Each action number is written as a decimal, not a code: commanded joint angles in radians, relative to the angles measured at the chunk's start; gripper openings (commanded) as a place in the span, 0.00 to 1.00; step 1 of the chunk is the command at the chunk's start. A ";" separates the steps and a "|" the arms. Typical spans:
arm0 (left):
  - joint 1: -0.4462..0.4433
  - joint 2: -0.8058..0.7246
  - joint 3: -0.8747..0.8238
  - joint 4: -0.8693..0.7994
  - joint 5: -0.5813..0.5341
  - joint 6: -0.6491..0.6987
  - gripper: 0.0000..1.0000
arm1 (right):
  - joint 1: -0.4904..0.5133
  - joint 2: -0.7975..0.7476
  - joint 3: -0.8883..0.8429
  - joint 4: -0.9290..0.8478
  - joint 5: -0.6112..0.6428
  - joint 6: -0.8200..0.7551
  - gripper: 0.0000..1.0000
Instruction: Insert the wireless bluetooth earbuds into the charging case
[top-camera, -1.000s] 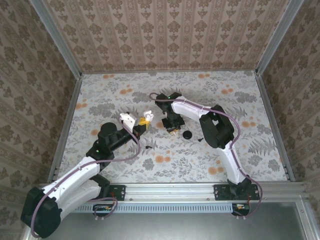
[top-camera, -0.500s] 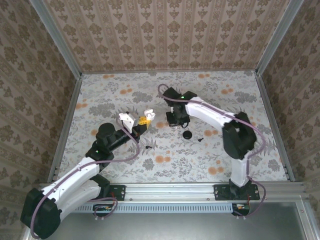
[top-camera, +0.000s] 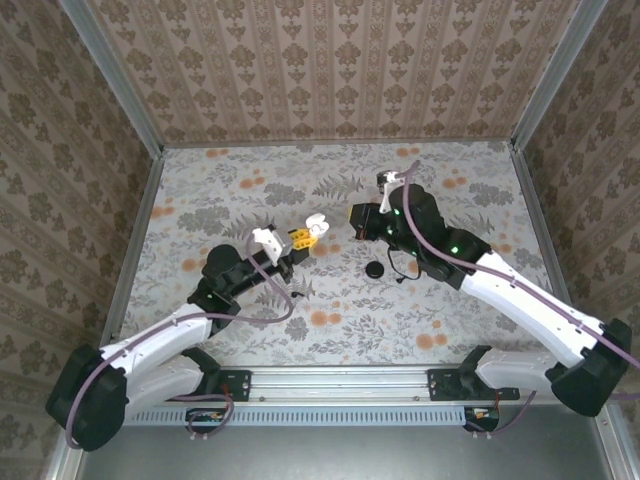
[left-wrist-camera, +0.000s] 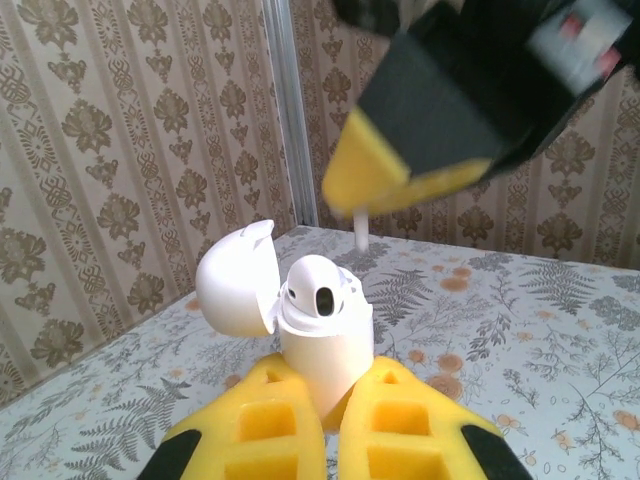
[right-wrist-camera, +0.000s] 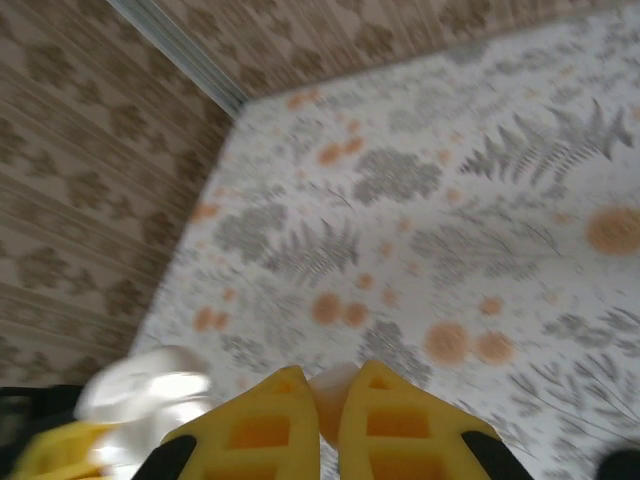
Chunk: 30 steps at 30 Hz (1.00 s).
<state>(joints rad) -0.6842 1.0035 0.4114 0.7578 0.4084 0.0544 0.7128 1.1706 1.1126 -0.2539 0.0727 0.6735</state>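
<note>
We've got the right gripper (right-wrist-camera: 330, 392), small white piece (left-wrist-camera: 360, 232) in its jaws, crowding just above the charging case (left-wrist-camera: 322, 325); the left gripper (left-wrist-camera: 331, 392) blocks it from below. Left of the case, the gripper holding it; right, a black disc (top-camera: 375, 270).

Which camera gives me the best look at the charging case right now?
Left wrist. The charging case sits close up, clamped in the left gripper, lid swung open, one earbud visible inside. Top external shows a small white speck at that gripper's tip; right wrist, a blurred white shape low left.
</note>
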 joint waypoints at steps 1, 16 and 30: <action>-0.011 0.023 0.061 0.094 0.020 0.033 0.00 | 0.016 -0.042 -0.045 0.162 0.012 0.067 0.07; -0.028 0.027 0.081 0.068 0.009 0.025 0.00 | 0.074 -0.016 -0.059 0.288 -0.011 0.029 0.06; -0.031 0.028 0.092 0.045 0.007 0.024 0.00 | 0.108 0.037 0.015 0.170 -0.005 -0.005 0.05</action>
<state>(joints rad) -0.7074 1.0409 0.4679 0.7925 0.4076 0.0650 0.8101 1.2045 1.0878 -0.0475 0.0723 0.6842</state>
